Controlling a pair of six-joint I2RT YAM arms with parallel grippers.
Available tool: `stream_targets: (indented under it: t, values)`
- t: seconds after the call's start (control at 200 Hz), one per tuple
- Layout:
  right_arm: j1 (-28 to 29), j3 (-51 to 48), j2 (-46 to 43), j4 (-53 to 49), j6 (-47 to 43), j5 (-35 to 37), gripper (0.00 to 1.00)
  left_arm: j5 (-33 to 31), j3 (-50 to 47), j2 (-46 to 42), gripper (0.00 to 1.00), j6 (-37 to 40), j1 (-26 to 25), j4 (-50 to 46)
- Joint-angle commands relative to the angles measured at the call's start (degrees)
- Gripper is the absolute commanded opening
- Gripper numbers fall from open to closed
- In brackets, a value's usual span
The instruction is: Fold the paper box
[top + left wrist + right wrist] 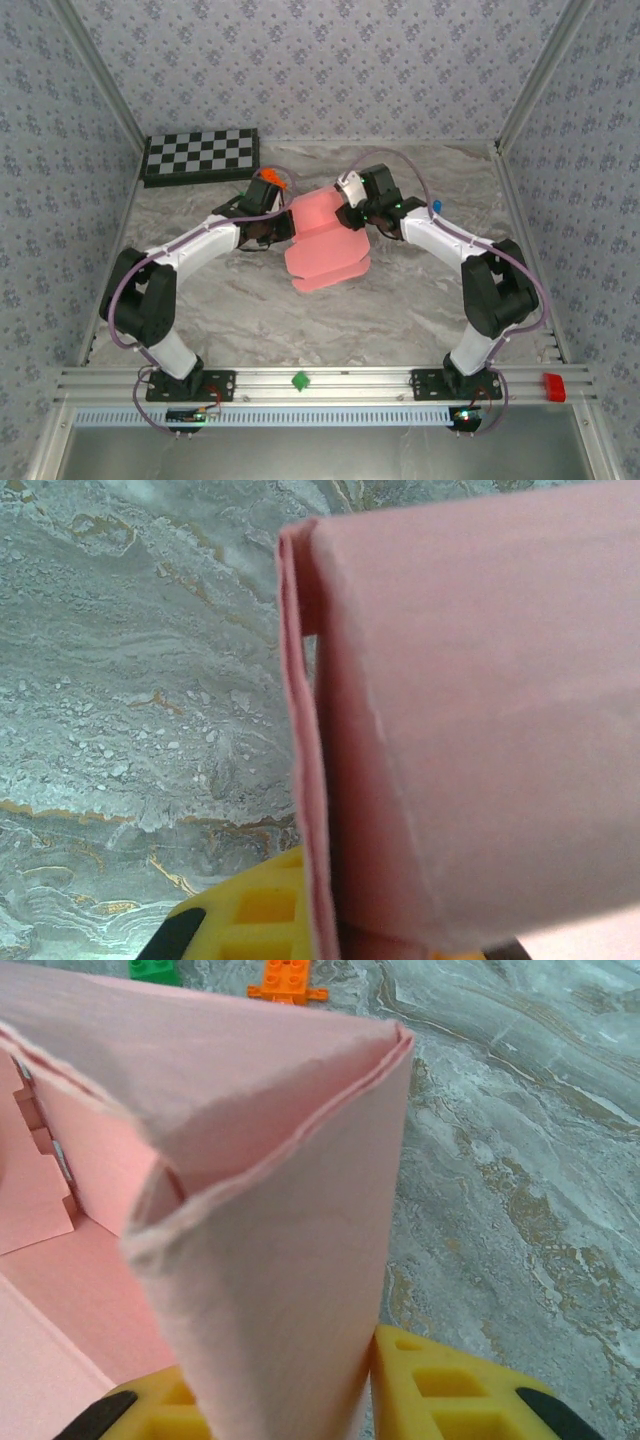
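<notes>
Top external view first: the paper box (pixel 325 245) sits in the middle of the marbled table (pixel 400 310), a pink sheet partly raised, its far half lifted between both arms and its rounded flaps lying flat toward the near edge. Left gripper (pixel 278 225) is in at the box's left side, right gripper (pixel 352 215) at the far right corner, each one right against the card. Checkerboard (pixel 200 155) lies off in the far left corner, well apart from the box, and a small orange brick (pixel 272 178) sits just behind the left arm's wrist.

Over to the left wrist: a doubled pink wall runs straight down into the jaws, one yellow finger (pixel 250 915) tight against its left face; those jaws are clamped hard on the card.

Right wrist now: a folded, slightly puffed wall of the box stands upright between the two yellow fingers (pixel 450 1390), one on either side, and the jaws are part open around the card, not pinching it. Past the wall's top edge, a green brick (pixel 153 970) lies on the table beside the orange one
</notes>
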Motion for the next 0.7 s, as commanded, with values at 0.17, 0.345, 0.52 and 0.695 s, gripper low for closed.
stream_targets:
  t: [0.17,0.345,0.52,0.695]
  values:
    - [1.82,0.62,1.14,0.56,0.99,7.85,0.26,1.13,2.55,0.62,0.0,-0.12,0.37,-0.89]
    - [3.45,1.19,1.69,0.25,2.97,16.53,0.26,1.03,2.55,0.55,0.0,-0.2,0.47,-1.0]
    - [5.28,1.24,2.05,-0.43,5.46,24.14,0.26,1.06,2.55,0.76,0.0,-0.36,0.47,-0.84]
    - [6.96,1.56,2.79,-1.23,7.85,30.3,0.25,1.05,2.75,1.07,0.0,-0.42,0.57,-0.85]
